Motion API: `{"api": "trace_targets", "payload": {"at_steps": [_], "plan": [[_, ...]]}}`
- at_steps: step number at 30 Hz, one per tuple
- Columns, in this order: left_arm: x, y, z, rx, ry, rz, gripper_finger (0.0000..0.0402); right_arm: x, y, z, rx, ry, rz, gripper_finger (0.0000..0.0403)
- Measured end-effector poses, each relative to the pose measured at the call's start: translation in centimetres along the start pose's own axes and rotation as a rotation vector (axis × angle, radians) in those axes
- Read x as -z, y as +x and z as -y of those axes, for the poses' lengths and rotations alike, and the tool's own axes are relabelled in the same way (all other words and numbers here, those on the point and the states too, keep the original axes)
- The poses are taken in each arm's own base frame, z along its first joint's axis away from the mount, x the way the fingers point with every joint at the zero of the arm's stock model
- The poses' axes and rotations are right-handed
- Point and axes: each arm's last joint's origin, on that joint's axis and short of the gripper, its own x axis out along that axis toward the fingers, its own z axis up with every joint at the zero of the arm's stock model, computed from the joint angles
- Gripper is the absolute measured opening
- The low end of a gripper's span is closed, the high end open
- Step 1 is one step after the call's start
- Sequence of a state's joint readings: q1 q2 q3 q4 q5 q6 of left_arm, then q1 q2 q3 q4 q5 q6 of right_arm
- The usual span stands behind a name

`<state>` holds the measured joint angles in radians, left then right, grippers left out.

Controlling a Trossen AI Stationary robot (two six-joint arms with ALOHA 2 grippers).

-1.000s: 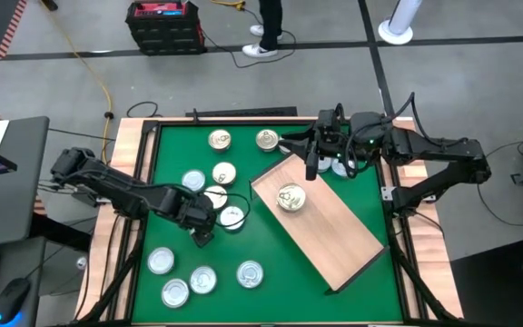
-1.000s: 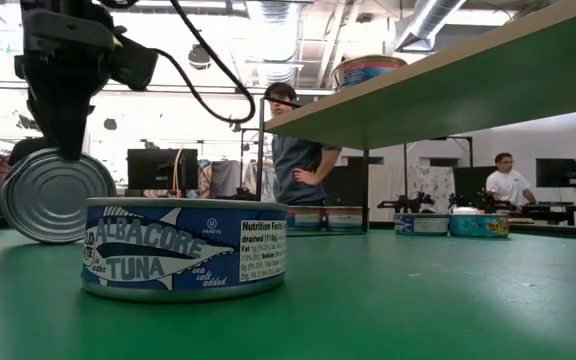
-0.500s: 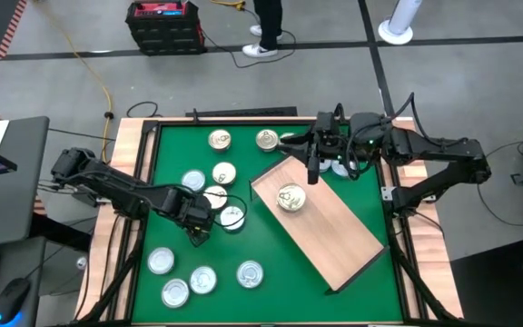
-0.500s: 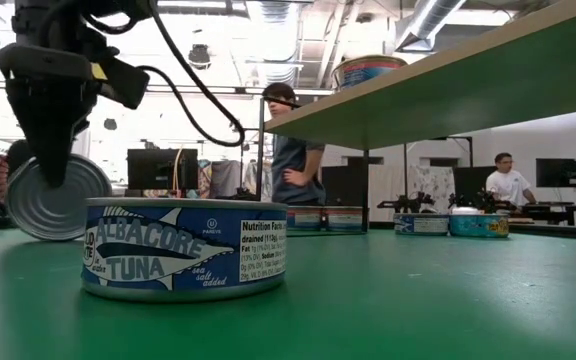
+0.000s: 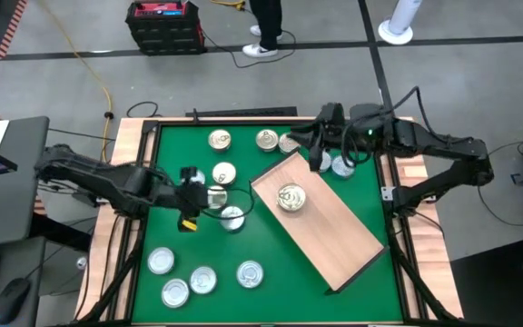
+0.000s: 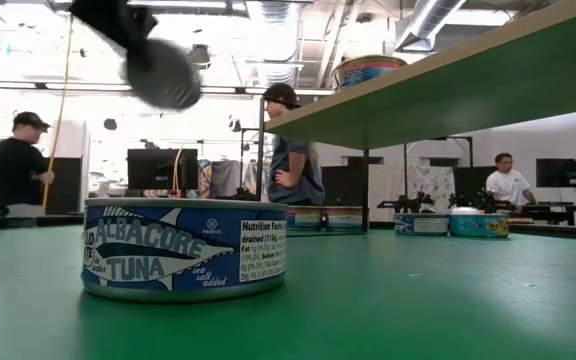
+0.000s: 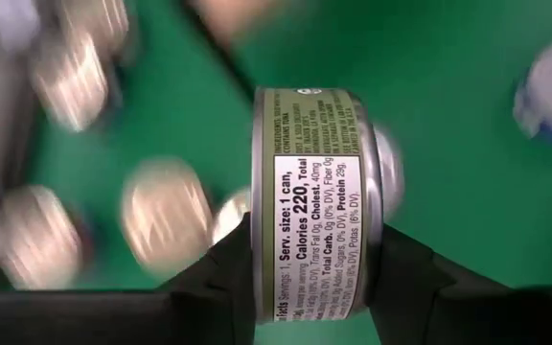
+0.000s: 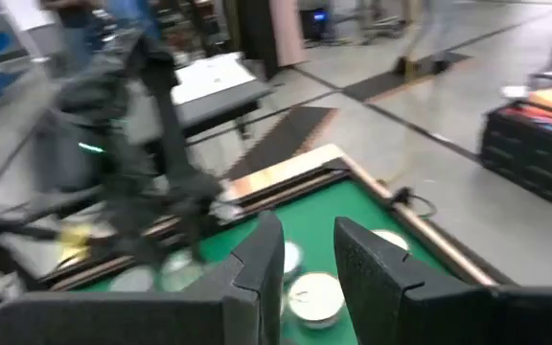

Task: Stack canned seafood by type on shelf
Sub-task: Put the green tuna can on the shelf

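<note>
Lifted off the mat was a can, gripped by the left gripper; the right gripper's fingers stood slightly apart, empty.

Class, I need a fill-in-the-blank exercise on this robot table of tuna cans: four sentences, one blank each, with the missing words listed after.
1. The left gripper is shut on a ____.
2. On the wooden board sits exactly ____ can.
3. The mat under the cans is coloured ____.
4. In the low view, the label of the nearest can reads "Albacore ____".

Missing words: can; one; green; Tuna
</note>
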<state>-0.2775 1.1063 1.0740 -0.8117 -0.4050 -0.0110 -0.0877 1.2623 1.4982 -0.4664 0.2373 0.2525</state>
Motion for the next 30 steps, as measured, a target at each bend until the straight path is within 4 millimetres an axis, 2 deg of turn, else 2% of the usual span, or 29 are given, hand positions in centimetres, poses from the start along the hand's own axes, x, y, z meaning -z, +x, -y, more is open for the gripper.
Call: {"api": "trace_targets", "payload": {"at_steps": [3,5,9,12,17,26,30], "plan": [[-2.5,-0.3,-0.3,-0.046,0.146,0.172,0.0143,0.0,0.2,1.1,0.035,0.011,-0.022,0.0122],[-4.0,0.5,-0.2,-0.111,0.219,0.224,0.0141,0.0,0.3,1.6,0.02,0.025,-0.04,0.0122],[-5.9,3.7,-0.3,-0.25,0.316,0.2,0.0143,0.0,0.3,1.8,-0.037,0.049,-0.061,0.0122],[-7.1,5.8,-1.2,-0.362,0.355,0.122,0.0144,0.1,0.2,1.8,-0.056,0.067,-0.077,0.0122],[-8.3,8.5,-2.5,-0.412,0.484,0.043,0.0143,0.0,-0.8,1.2,-0.083,0.107,-0.07,0.0122],[-10.1,9.6,-2.8,-0.436,0.799,0.141,0.0144,-0.3,-3.7,-0.6,-0.08,0.115,-0.008,0.0122],[-10.1,10.4,-3.3,-0.385,0.845,0.171,0.0144,-0.4,-4.5,-1.0,-0.082,0.123,0.009,0.0122]]}}
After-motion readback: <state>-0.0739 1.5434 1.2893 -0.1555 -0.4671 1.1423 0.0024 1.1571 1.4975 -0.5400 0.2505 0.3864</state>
